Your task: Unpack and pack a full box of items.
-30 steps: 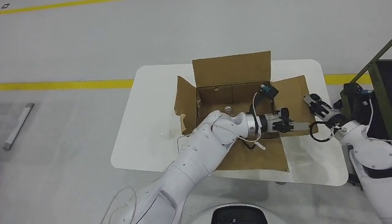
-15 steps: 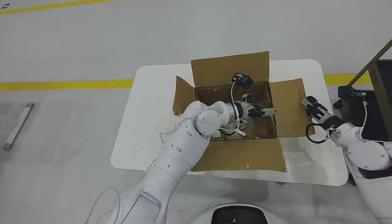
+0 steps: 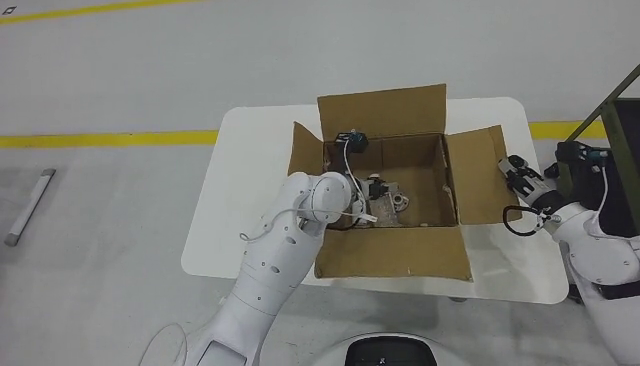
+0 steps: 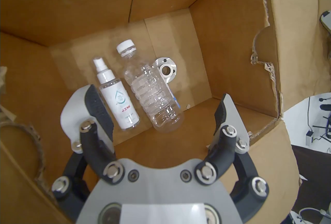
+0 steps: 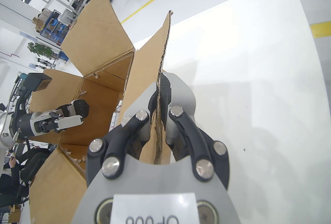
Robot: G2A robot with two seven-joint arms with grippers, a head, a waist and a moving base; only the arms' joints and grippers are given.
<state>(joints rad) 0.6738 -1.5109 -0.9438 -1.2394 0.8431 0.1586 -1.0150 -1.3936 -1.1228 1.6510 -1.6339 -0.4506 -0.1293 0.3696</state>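
A grey workshop floor [image 3: 120,56] crossed by yellow lines [image 3: 100,138] surrounds a white, round-cornered counter [image 3: 240,216], seen from above. On it stands an open cardboard box [image 3: 380,114] with its four flaps folded outward. The left arm is bent over one side wall with its forearm inside the box. At the opposite side, the right hand [image 3: 513,169] sits at the outer edge of the side flap [image 3: 475,171].

From the left wrist, the left hand [image 4: 157,95] hangs above the box floor with its two fingers spread wide and nothing between them. Below it lie a white spray bottle [image 4: 116,95] and a clear plastic water bottle [image 4: 152,95], side by side, parallel and close enough to look touching. Both caps point away from the hand, toward the far wall. A metal flange [image 4: 166,70] shows from behind the water bottle's shoulder. The bottles' long axes run roughly crosswise to the line between the fingers, so a straight descent would likely bring the pads onto a bottle's flanks. The spray bottle lies closest to one finger. With the pair packed so tightly, sliding a finger between them looks like the hard part.

From the right wrist, the right hand is clamped on the torn edge of the side flap, one pad on each face. The flap lies nearly level, with bare counter beside it. The left hand is plainly the nearer one to the contents.
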